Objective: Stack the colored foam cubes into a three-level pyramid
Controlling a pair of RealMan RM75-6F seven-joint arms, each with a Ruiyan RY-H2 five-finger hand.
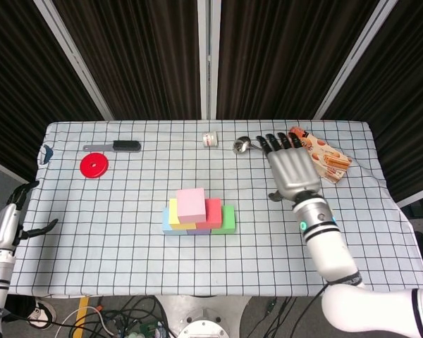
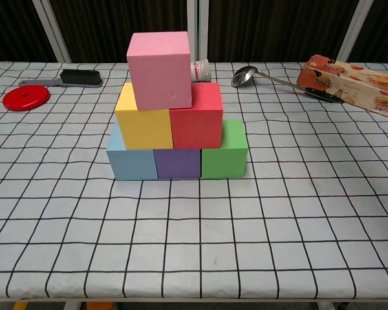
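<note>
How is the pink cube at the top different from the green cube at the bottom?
The pink cube sits alone on the top level, resting on the yellow and red cubes; the green cube stands on the tablecloth at the bottom row's right end. The pink cube is turned slightly askew, while the green cube sits square with its row. Both look like plain foam cubes of similar size, and neither is touched by a hand.

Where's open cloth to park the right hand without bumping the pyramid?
Bare cloth lies right of the green cube and along the near edge in front of the pyramid. The far edge is crowded: brush, red disc, small jar, ladle, snack box.
</note>
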